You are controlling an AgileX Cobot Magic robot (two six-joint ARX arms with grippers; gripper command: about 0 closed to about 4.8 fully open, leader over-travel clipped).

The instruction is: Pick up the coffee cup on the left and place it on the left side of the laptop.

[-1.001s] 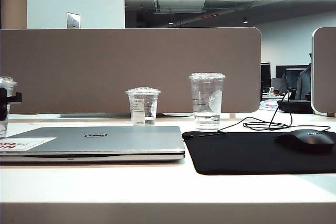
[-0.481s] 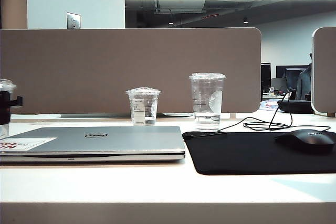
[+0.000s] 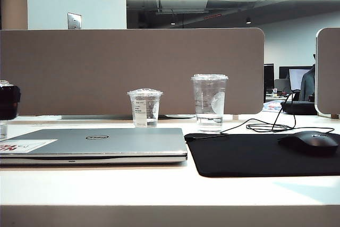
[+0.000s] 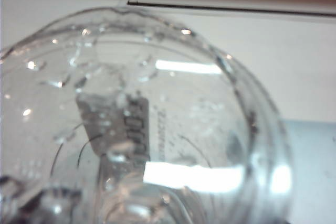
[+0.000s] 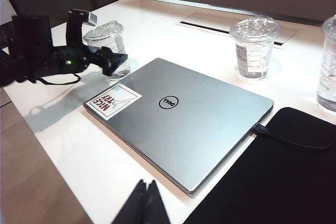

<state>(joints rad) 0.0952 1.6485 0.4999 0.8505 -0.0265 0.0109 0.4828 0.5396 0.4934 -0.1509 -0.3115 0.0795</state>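
Laptop (image 5: 181,121) lies closed on the white counter (image 5: 79,150), its lid bearing a round dark logo and a white sticker with red print near one corner. The coffee cup (image 5: 108,49), clear and lidded, stands upright on the counter just beside the laptop's sticker corner, close to the counter's left edge. The left gripper (image 5: 93,38) sits at this cup with its black fingers spread wide on either side of the cup's upper part; whether they touch the plastic cannot be told. In the left wrist view the cup's domed lid fills nearly everything. A shorter cup with a white label (image 3: 144,107) and a tall clear cup (image 3: 209,102) stand toward the counter's far edge. A black mouse mat (image 3: 260,154) lies just off the laptop's right side and carries a black mouse (image 3: 310,142). The right gripper (image 5: 145,201) hangs above the counter's near edge, fingers pressed together, holding nothing.
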